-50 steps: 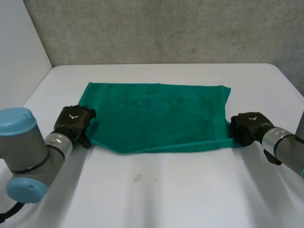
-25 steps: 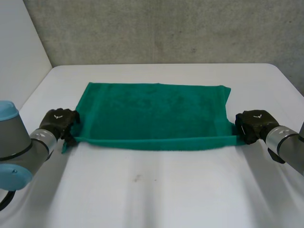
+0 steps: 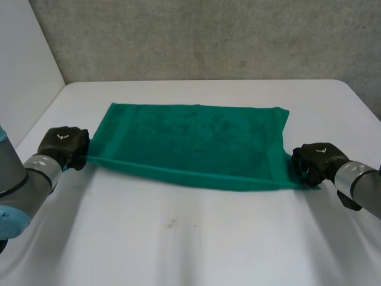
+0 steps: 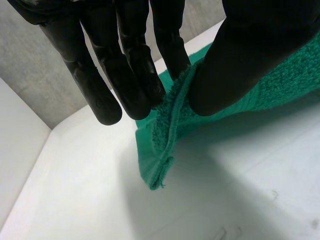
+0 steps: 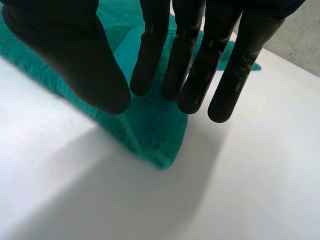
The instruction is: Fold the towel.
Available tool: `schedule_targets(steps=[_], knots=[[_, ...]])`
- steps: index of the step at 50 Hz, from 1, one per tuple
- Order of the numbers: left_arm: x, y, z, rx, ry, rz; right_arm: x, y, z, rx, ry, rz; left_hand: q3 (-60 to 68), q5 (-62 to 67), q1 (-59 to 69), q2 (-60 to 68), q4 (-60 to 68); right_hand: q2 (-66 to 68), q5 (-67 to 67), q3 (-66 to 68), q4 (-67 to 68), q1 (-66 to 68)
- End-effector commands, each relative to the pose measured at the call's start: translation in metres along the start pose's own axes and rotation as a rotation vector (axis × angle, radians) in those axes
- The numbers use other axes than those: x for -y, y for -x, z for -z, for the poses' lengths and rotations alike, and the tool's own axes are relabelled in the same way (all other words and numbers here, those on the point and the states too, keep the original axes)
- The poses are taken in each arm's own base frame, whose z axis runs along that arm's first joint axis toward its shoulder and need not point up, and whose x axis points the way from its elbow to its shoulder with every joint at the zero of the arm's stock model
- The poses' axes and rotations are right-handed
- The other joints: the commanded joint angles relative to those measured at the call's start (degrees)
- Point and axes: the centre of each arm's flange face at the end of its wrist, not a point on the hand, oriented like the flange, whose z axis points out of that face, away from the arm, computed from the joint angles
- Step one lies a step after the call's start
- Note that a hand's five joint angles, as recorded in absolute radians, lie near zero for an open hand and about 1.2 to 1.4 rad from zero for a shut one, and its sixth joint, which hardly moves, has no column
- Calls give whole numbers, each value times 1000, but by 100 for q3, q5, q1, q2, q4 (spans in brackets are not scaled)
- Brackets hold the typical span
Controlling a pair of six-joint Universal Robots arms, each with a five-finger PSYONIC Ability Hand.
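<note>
The towel [image 3: 196, 140] is spread across the middle of the head view on the white table [image 3: 190, 250], with its long axis running from left to right. Its far edge lies flat toward the upper part of the frame. Its near edge is raised off the table and stretched between the two hands.

The near left corner is held by the left hand [image 3: 62, 146] at the frame's left side. In the left wrist view the towel [image 4: 160, 150] is pinched between the thumb and nearly straight fingers of the left hand [image 4: 125, 60], with the corner tip hanging free below.

The near right corner is held by the right hand [image 3: 315, 162] at the right side, a little lower in the frame. In the right wrist view the towel [image 5: 150, 135] is seen running up between the thumb and straight fingers of the right hand [image 5: 75, 65]; a pinch is judged from the taut edge.

Both forearms are kept low, reaching inward from the sides. The fold is judged to depend on the far edge lying straight beyond both hands, so the held edge would be carried away over it, each hand keeping to its own corner.
</note>
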Motion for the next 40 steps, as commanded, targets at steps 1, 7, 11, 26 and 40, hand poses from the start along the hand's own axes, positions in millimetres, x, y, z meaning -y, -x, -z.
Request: schedule_targets(steps=[1, 7, 11, 26, 40], knots=[[-9, 0, -11, -4, 20, 5, -8, 6, 9, 17, 25, 0, 1180, 1471, 1507, 1154, 1178, -49, -156, -64, -67, 768], [-12, 0, -18, -5, 27, 10, -14, 13, 15, 50, 37, 12, 1180, 1471, 1507, 1154, 1178, -637, -743, -652, -655, 180], [-15, -1, -21, -8, 34, 12, -18, 17, 16, 62, 43, 10, 1180, 1471, 1507, 1154, 1178, -1092, -1198, -1107, -1110, -275], [-17, -1, -23, -12, 52, 17, -14, 16, 7, 52, -19, 55, 1180, 1471, 1507, 1154, 1178, -705, -812, -720, -724, 112], [-18, 2, -31, -13, 77, 27, -17, 11, -9, 45, -15, 56, 1180, 1471, 1507, 1154, 1178, -319, -426, -334, -337, 498]])
